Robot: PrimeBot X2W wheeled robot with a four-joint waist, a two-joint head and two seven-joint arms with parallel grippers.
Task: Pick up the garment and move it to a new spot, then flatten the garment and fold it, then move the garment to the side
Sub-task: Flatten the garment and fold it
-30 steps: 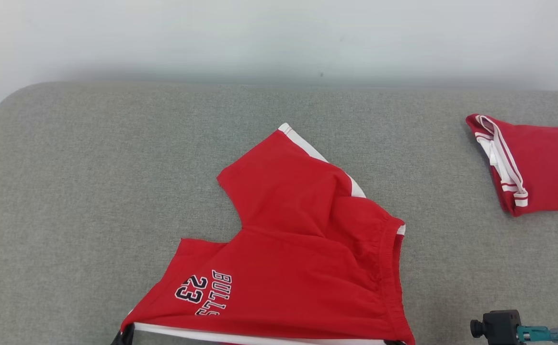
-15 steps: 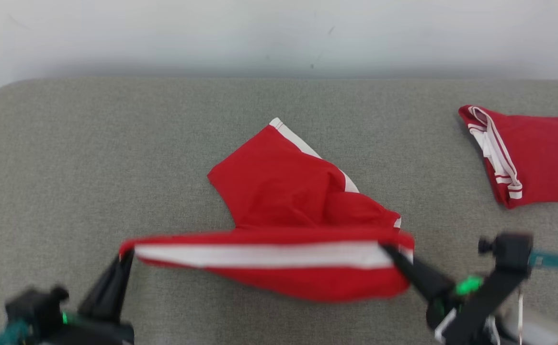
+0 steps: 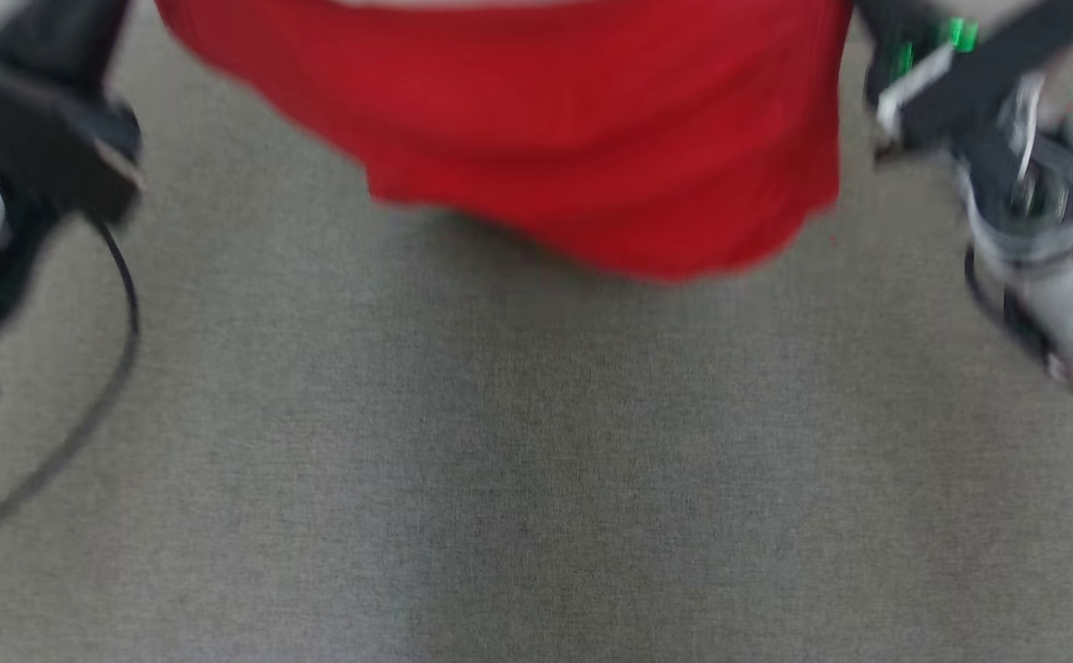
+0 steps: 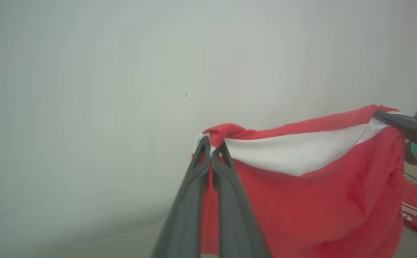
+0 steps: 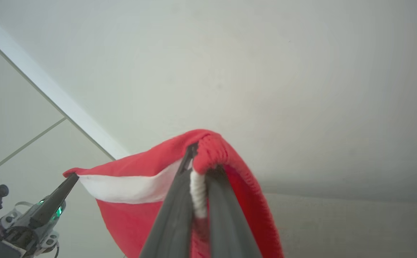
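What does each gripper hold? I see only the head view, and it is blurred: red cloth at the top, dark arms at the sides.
Observer: The left gripper is shut on a top corner of the garment, at the end of its white band.
Operator: And the right one?
Observer: The right gripper is shut on the gathered waistband, with the other end of the white band between its fingers.
Operator: Does the cloth hang free?
Observer: In the left wrist view the band spans from gripper to gripper and the rest hangs below.
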